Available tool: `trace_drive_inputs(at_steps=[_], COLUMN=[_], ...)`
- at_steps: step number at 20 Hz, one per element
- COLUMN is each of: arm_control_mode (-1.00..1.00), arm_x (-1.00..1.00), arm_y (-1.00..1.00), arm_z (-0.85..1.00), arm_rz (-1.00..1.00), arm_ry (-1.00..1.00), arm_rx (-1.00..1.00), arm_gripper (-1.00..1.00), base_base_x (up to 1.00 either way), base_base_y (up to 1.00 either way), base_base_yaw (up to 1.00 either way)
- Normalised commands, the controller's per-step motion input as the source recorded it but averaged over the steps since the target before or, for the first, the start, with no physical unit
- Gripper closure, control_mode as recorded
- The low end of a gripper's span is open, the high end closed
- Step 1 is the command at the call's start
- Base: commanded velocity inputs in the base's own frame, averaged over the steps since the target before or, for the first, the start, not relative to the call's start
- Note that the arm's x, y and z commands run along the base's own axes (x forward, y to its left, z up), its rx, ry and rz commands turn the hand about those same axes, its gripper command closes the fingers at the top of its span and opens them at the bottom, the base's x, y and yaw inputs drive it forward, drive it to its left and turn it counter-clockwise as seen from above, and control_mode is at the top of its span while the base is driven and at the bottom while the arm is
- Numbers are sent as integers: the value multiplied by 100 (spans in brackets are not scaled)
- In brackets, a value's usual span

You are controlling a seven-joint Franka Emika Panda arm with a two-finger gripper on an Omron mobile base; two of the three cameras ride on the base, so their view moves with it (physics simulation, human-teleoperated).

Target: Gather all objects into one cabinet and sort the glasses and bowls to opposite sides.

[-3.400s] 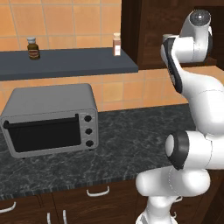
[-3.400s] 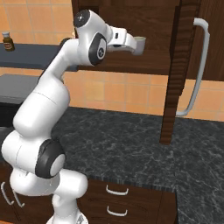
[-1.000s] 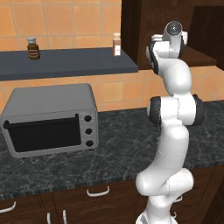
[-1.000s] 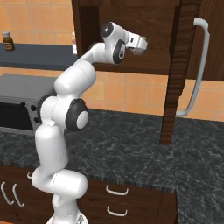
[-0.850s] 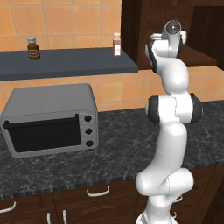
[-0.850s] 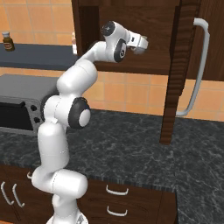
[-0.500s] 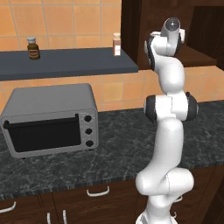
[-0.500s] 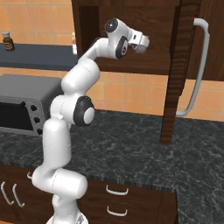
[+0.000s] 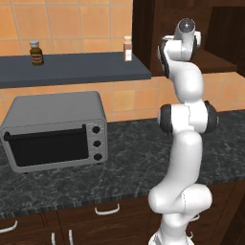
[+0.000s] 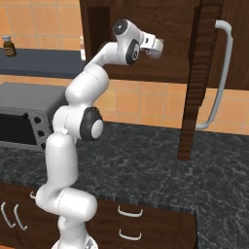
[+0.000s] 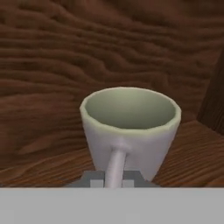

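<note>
- Cream mug (image 11: 130,131) stands upright inside the dark wooden cabinet (image 10: 185,44), on its brown shelf floor, with the grained back wall right behind it; its handle faces the hand camera and its greenish-cream inside shows no contents.
- Pincer (image 10: 156,45) is closed on the mug's handle: in the hand view the two finger tips (image 11: 92,178) sit at either side of the handle's foot.
- Arm (image 10: 80,126) rises from the base, bends at its dark joints and reaches up into the open cabinet in the right base view.
- Cabinet door (image 10: 194,82) hangs open, edge-on to the right base camera, with a long curved silver bar handle (image 10: 219,78) on its outer face.
- Grey shelf (image 9: 72,69) runs along the orange tiled wall (image 9: 62,21) to the left of the cabinet; a brown spice jar (image 9: 35,52) stands near its left end and a slimmer jar (image 9: 127,48) near its right end, well apart.
- Toaster oven (image 9: 55,130), grey with a dark glass door and three knobs, sits on the dark marbled tabletop (image 9: 124,167) below the shelf.
- Base cabinets (image 10: 131,219) under the tabletop carry short silver handles.
</note>
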Motion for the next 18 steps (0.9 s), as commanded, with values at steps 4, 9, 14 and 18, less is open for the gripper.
trace_drive_inputs(at_steps=[4,9,14,18], arm_control_mode=[-100,-100,-100,-100], arm_x=[-12,-62,-91,-100], arm_y=[21,0,-1,0], arm_z=[-11,6,11,16], arm_rz=[-1,0,0,1], arm_ry=[-18,-11,0,4], arm_rx=[-20,-8,0,0], arm_gripper=[100,100,100,100], base_base_x=[0,0,0,0], base_base_y=[0,0,0,0], base_base_yaw=[0,0,0,0])
